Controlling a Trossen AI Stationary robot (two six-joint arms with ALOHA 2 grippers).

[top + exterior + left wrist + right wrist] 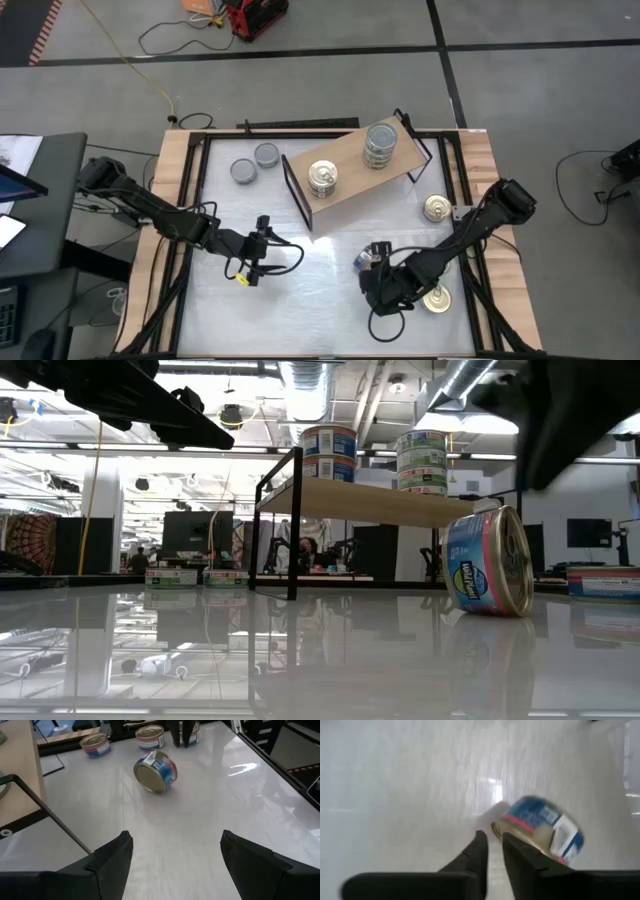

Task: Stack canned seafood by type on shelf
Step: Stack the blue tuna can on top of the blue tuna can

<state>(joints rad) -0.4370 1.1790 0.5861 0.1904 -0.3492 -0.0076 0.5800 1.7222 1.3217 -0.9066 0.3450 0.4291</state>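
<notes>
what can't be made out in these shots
- Right gripper: in the high view its own arm covers the fingers; the right wrist view is blurred, so contact with the tipped tin is unclear.
- Tin labels: too small in the high view.
- Shelf: its top is hidden in the low view, seen edge-on.

It was a robotics lab: bare ceiling ducts (300,385) ran overhead, dark monitors (190,532) stood at the back, and cables (165,40) trailed over grey floor at twelve o'clock.

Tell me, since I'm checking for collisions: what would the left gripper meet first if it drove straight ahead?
Probably the tipped tin lying on its side on the white tabletop; the left gripper stands open with bare table between.
</notes>
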